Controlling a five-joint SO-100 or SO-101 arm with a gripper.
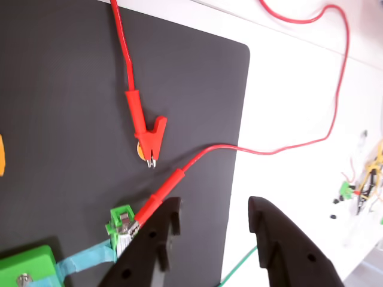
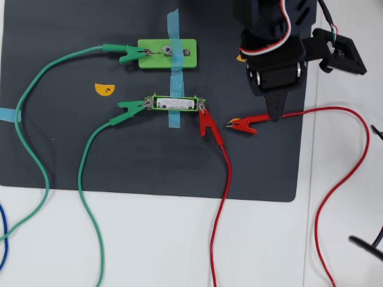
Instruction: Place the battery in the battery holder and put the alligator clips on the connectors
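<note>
- Wrist view: end effector is open and empty. A loose red clip lies ahead and to its left on the dark mat, long axis running away from it, teeth pointing back. Another red clip, just off the left finger, is clamped on the holder.
- Overhead view: end effector hangs just beside the loose clip's wire end. The battery sits in the holder further off; the plate has one free end.

Overhead view looks straight down on the whole dark grey rectangular mat; wrist view peers low and close across its corner past the jaws.
</note>
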